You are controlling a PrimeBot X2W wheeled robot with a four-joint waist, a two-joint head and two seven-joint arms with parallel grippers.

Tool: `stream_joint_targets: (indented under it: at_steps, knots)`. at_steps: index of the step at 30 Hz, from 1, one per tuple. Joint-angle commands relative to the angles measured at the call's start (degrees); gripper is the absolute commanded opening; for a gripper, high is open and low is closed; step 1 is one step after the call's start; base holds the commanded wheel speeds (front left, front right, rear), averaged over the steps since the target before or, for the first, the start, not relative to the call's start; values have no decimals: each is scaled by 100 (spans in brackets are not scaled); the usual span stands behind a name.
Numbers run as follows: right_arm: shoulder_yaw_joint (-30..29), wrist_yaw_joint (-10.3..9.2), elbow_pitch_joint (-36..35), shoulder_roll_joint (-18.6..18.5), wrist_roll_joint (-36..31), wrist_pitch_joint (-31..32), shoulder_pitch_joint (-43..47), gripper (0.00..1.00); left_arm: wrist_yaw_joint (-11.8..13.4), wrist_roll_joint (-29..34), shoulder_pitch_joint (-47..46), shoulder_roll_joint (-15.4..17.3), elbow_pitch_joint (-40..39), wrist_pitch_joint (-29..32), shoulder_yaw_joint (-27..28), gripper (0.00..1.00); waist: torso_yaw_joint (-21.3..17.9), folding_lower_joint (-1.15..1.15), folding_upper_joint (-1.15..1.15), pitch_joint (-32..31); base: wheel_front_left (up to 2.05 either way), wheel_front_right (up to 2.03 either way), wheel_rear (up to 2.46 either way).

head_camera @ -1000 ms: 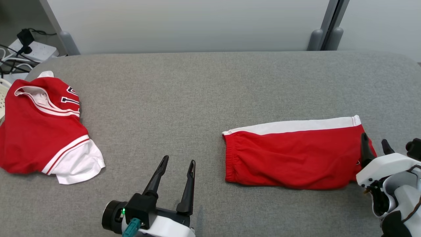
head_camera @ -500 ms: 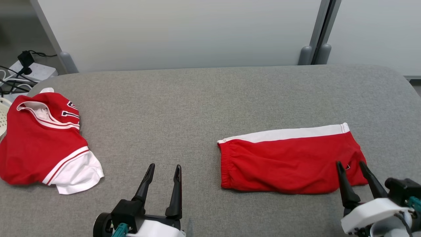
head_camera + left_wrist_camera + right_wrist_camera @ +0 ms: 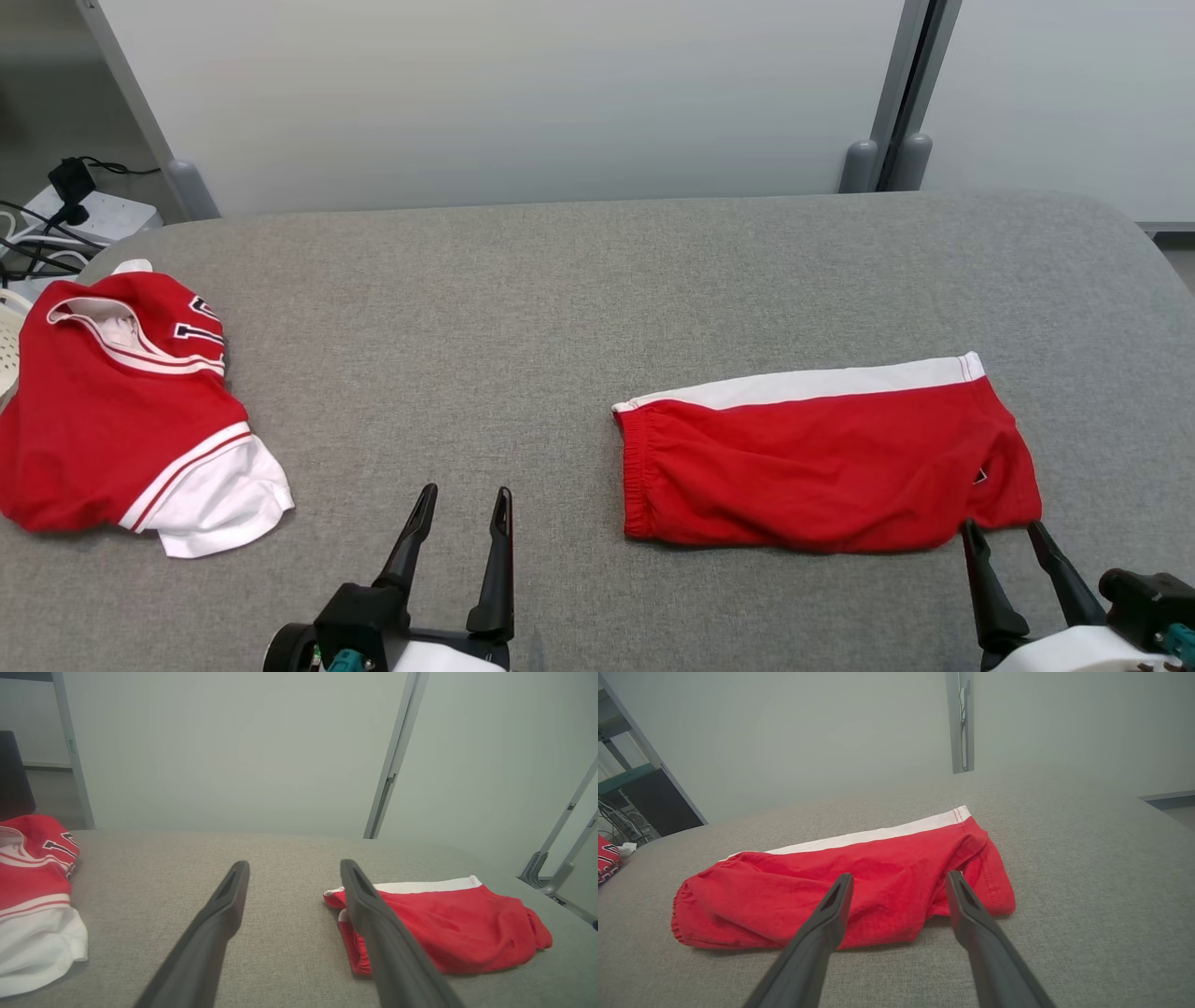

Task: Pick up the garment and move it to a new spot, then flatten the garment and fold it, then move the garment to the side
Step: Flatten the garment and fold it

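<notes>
A pair of red shorts (image 3: 822,462) with a white side stripe lies folded flat on the right half of the grey table (image 3: 560,308). It also appears in the left wrist view (image 3: 448,924) and the right wrist view (image 3: 859,882). My right gripper (image 3: 1003,527) is open just in front of the shorts' near right corner, apart from the cloth, with nothing between its fingers (image 3: 899,875). Near the front edge, left of the shorts, my left gripper (image 3: 467,490) is open and empty (image 3: 294,863).
A crumpled red and white jersey (image 3: 103,411) lies at the table's left end, also in the left wrist view (image 3: 32,872). A power strip with cables (image 3: 89,210) and a white basket (image 3: 7,336) sit beyond the left edge. A pale wall panel stands behind.
My right gripper has drawn back from the shorts' right end to just in front of their near corner. The left gripper has pulled back slightly. The head camera has tilted, shifting the whole picture.
</notes>
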Motion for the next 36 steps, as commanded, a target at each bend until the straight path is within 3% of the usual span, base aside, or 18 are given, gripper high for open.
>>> stream_joint_targets:
  at_steps: [1, 9, 23, 36]
  knots:
    - [54, 0, -135, -9, 43, -77, -64, 100, -33, 62, -151, 3, -112, -34, 165, 100, 2, 0, 0, 5, 0, 0, 0]
    - [-266, 0, 421, 180, 577, -77, -239, 100, -64, 67, -161, 3, -76, -34, 108, 100, 26, 0, 0, 20, 0, 0, 0]
    - [-630, 0, 2226, 326, 2698, 212, -1605, 100, -169, 159, -346, 3, -15, -34, -32, 100, 241, 0, 0, 287, 0, 0, 0]
    - [-575, 0, 3358, 194, 3218, 21, -2452, 100, -159, 241, -560, 3, -15, -34, -161, 100, 564, 0, 0, 603, 0, 0, 0]
